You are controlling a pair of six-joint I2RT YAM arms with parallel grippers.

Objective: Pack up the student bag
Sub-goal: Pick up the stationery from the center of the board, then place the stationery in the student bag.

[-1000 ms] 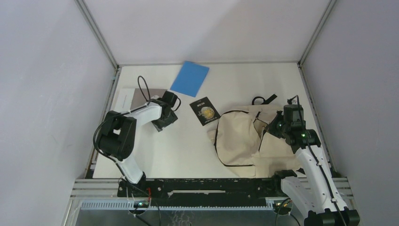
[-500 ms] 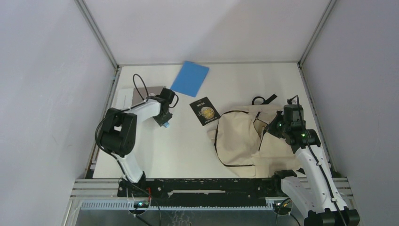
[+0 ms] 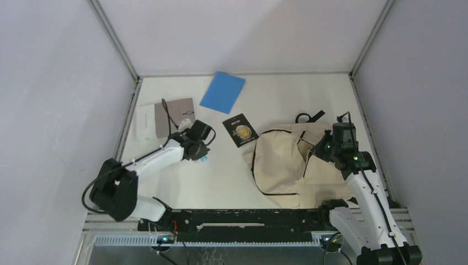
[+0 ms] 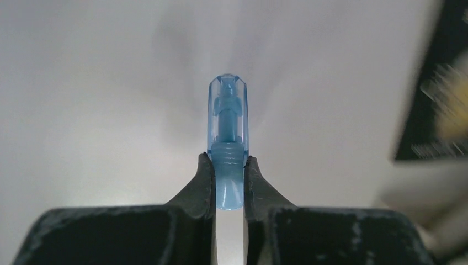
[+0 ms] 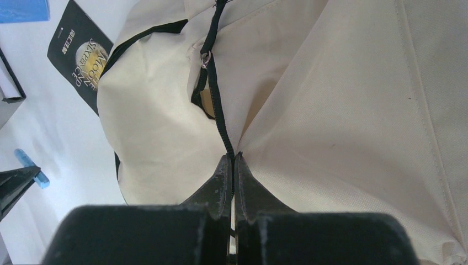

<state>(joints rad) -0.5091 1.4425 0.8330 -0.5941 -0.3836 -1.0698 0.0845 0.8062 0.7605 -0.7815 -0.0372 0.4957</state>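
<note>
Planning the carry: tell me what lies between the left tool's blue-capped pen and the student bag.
Nothing visible: only bare table separates pen and student bag; the black book lies just beyond that line.

Top looks down; right wrist shares student bag (image 3: 278,160).

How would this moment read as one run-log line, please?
left claw: shut on blue-capped pen | right claw: shut on student bag | pen outside bag
</note>
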